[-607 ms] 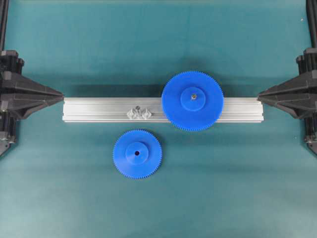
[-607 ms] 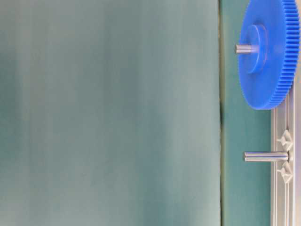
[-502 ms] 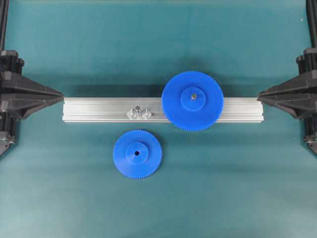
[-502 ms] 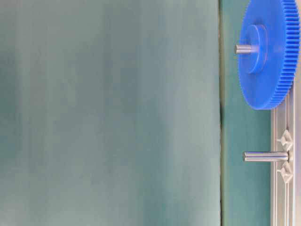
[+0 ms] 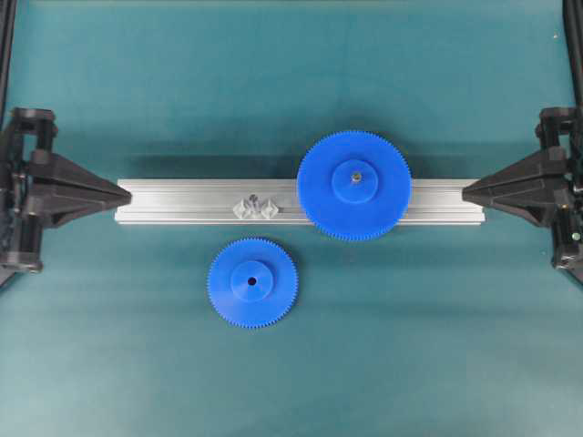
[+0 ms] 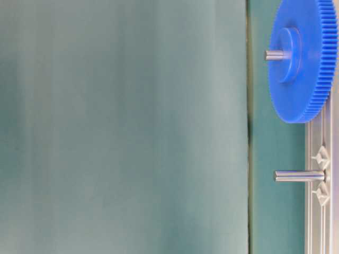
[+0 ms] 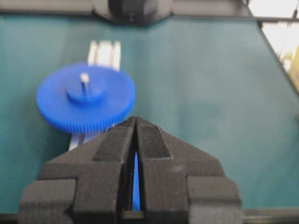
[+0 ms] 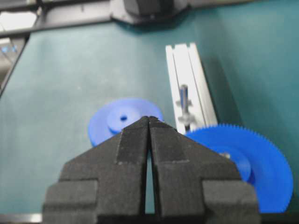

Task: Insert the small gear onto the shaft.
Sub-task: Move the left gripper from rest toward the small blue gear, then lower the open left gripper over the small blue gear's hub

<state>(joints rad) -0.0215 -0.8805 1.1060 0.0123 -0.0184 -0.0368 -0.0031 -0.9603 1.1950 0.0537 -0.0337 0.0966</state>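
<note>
The small gear (image 5: 252, 282) lies flat on the teal mat in front of the rail, hub up; the right wrist view shows the small gear (image 8: 112, 123) just beyond my fingertips. The shaft (image 5: 253, 198) stands upright on the rail between clear faceted pieces, and from table level the shaft (image 6: 299, 175) is bare. My left gripper (image 5: 127, 192) points at the rail's left end with its jaws shut and nothing held. My right gripper (image 5: 465, 192) points at the rail's right end, also shut and holding nothing. Both are far from the small gear.
A long silver rail (image 5: 182, 201) runs across the middle of the mat. The larger blue gear (image 5: 354, 185) sits on its own pin on the rail's right half, to the right of the shaft. The teal mat (image 5: 291, 82) lies around them.
Both grippers have crept inward toward the rail's ends, the left one rightward and the right one leftward. The gears and shaft have not moved.
</note>
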